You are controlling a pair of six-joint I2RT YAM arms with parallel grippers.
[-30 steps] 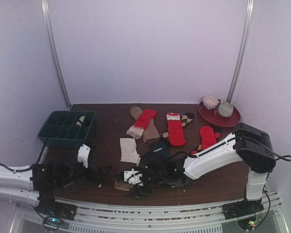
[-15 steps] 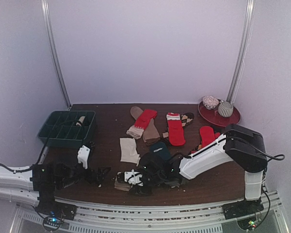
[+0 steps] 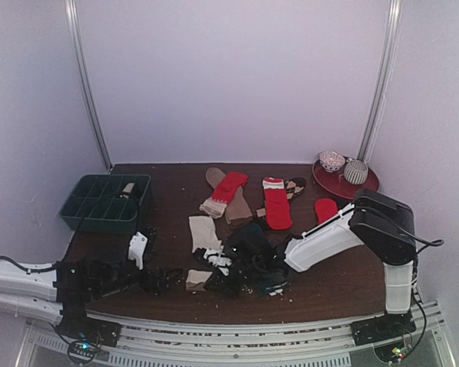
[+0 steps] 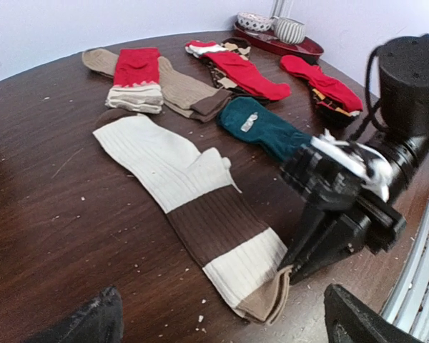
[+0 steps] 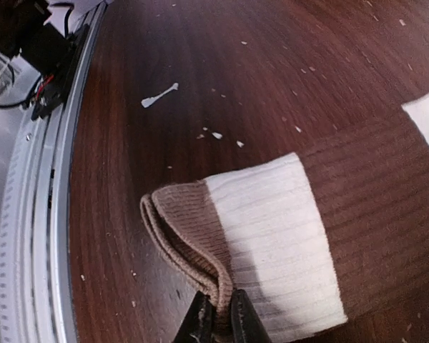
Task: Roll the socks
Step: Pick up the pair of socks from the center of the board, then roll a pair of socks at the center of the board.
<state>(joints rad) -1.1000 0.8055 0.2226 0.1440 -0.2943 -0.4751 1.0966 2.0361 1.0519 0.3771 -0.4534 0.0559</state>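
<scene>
on teal sock (image 4: 268, 132), white label (image 4: 248, 121) illegible

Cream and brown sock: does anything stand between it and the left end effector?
Nothing visible does. Only bare table lies between the left end effector and the sock. The right end effector pinches the sock's brown end, off to one side of that path.

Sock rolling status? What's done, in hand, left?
Done: one small bundle in the green tray, apparently a rolled sock. In hand: right gripper pinches the tan end of the cream-and-brown sock, no roll formed yet; left gripper open nearby. Left: the teal sock, red socks and brown sock lie flat.
</scene>
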